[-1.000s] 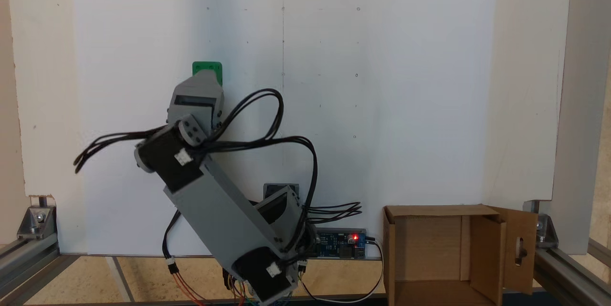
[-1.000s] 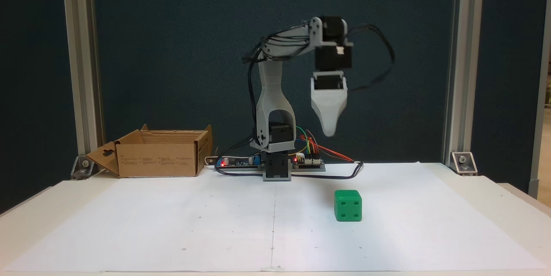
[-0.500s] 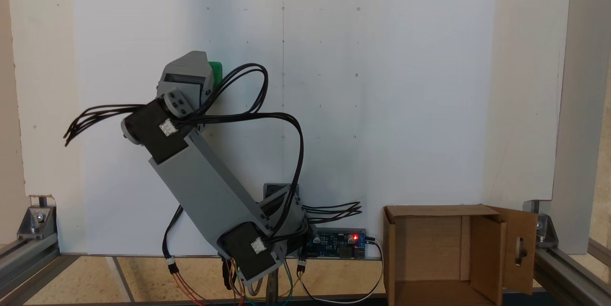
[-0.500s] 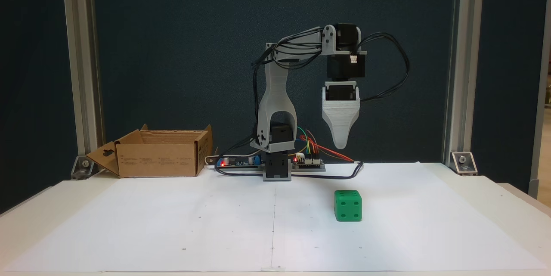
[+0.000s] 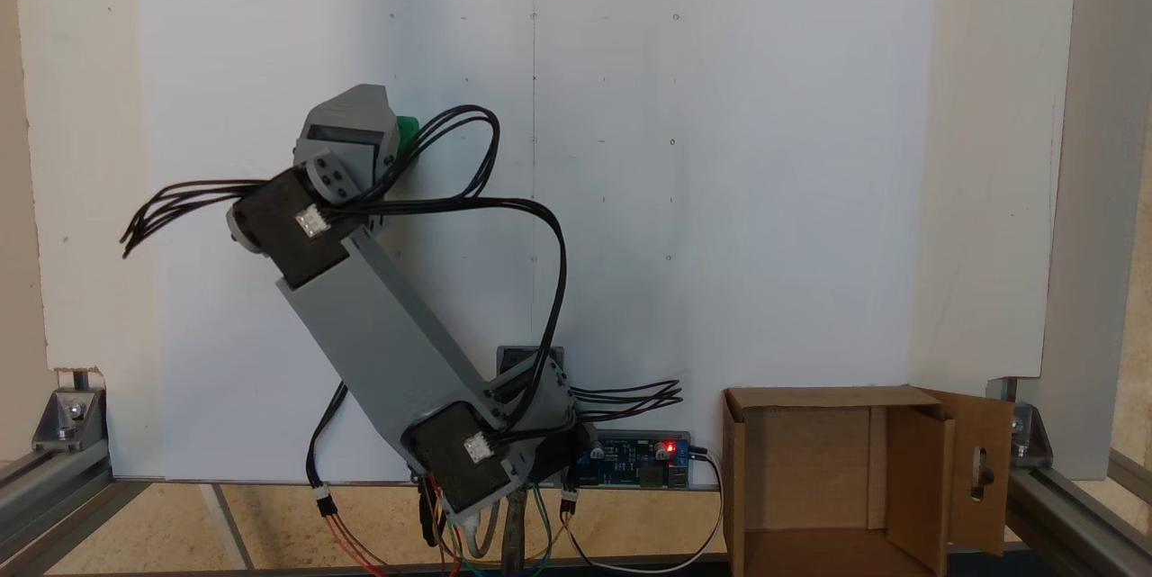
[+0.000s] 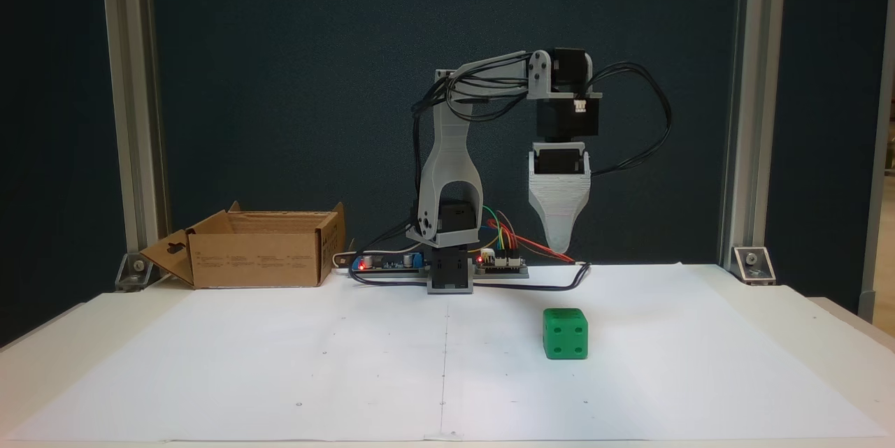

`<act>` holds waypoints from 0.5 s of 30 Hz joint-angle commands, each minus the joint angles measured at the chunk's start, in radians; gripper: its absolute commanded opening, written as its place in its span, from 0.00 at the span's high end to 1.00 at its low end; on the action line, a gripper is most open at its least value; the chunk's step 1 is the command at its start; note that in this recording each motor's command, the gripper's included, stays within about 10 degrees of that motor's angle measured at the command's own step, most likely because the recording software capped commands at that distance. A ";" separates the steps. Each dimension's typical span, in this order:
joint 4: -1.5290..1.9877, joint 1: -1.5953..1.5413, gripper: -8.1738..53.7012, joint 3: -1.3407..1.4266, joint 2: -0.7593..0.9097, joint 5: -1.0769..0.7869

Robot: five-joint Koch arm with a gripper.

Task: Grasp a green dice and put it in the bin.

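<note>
The gripper [image 6: 559, 247] hangs tip-down above the bench [image 6: 210, 378] — only one pale jaw faces the camera, so I cannot tell whether it is open or closed. The green dice [image 6: 565, 333] sits on the white paper [image 6: 349, 364] below it, clear of its tip. The bin [image 6: 259, 257] stands well off to the gripper's left in this fixed view — open-topped.

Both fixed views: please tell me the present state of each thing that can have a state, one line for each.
green dice: resting on the white paper, untouched, four pips facing the front camera.
gripper: pointing down, above the dice, holding nothing; open or shut cannot be told.
cardboard box: open, flaps folded out, nothing seen inside.
controller board: red light on.
</note>
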 commanded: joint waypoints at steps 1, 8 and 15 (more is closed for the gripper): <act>-0.011 -0.002 0.17 -0.055 0.006 0.089; -0.011 -0.009 0.16 -0.046 -0.005 0.089; -0.011 -0.025 0.17 -0.043 -0.029 0.089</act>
